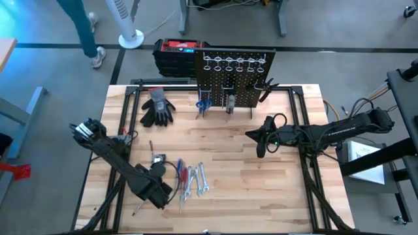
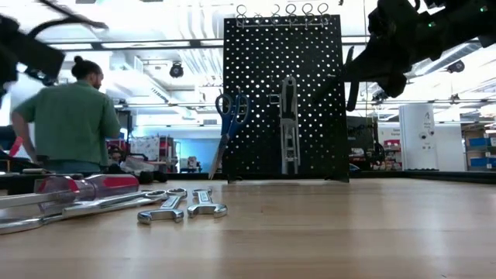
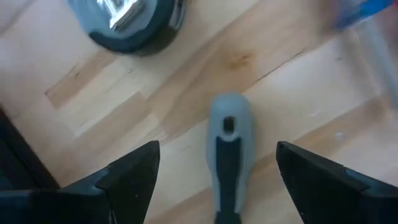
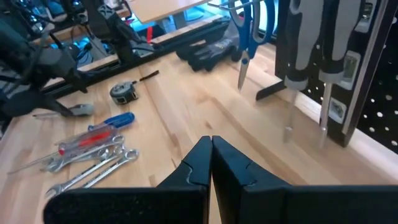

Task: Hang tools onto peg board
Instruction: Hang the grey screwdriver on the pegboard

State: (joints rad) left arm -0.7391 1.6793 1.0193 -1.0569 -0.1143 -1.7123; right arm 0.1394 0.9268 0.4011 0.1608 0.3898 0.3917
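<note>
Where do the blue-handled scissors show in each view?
High view: scissors by the left lower part of the peg board.
Low view: scissors hang on the board's left part, tips down.
Right wrist view: scissors at the top, left of the board.
Left wrist view: not in it.
Shared landmark: the peg board, in all but the left wrist view.
</note>
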